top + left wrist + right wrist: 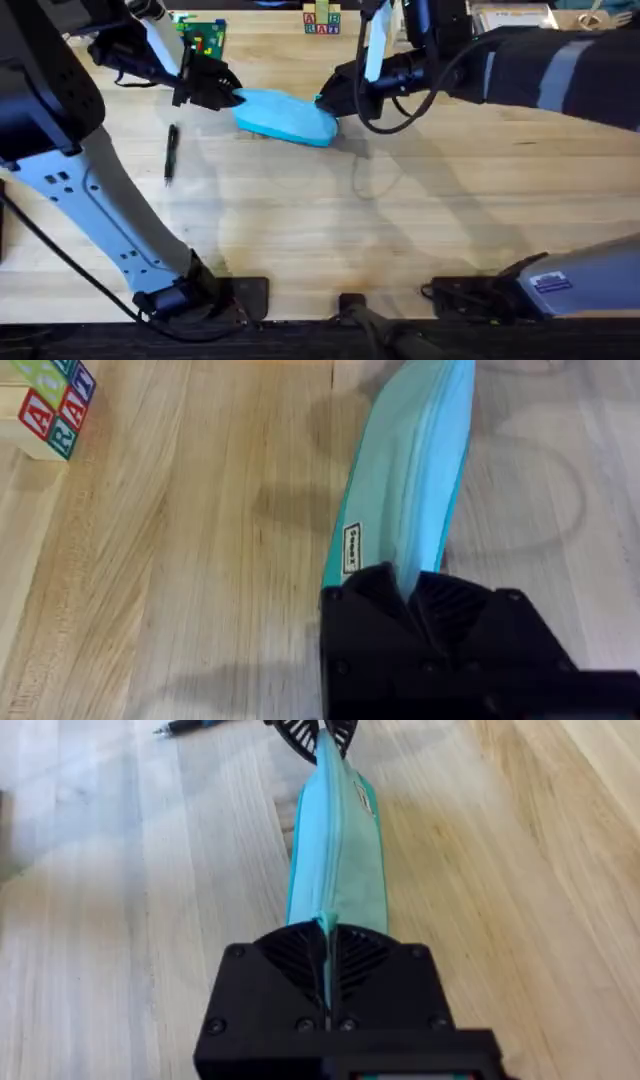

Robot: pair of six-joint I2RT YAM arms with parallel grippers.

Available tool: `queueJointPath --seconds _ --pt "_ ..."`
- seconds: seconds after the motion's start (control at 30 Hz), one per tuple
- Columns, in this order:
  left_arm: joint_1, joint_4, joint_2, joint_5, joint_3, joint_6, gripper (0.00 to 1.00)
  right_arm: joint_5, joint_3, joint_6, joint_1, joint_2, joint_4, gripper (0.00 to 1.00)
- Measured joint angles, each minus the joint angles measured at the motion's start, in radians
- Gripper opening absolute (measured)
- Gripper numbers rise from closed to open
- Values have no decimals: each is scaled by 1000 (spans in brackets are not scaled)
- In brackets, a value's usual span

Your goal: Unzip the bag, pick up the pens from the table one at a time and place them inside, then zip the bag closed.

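The light blue bag (pixel 285 117) lies at the far middle of the table (pixel 330 230), held by both grippers. My left gripper (pixel 232 97) is shut on its left end, and the fabric runs out from between the fingers (pixel 410 595). My right gripper (pixel 325 100) is shut on the zipper pull near the right end (pixel 327 935). The zipper line (pixel 335 850) runs along the top of the bag and looks closed. One dark pen (pixel 170 153) lies on the wood left of the bag, apart from both grippers; its tip shows in the right wrist view (pixel 185 727).
Alphabet blocks (pixel 321 22) (pixel 50 405) stand at the table's far edge behind the bag. A green boxed item (pixel 205 38) sits at the back left. A black cable (pixel 400 110) loops below the right arm. The near half of the table is bare wood.
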Motion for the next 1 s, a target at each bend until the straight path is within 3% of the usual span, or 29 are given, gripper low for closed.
queueJointPath --seconds 1.0 --pt "3 3 0 0 0 0 43 68 0 47 116 101 326 31"
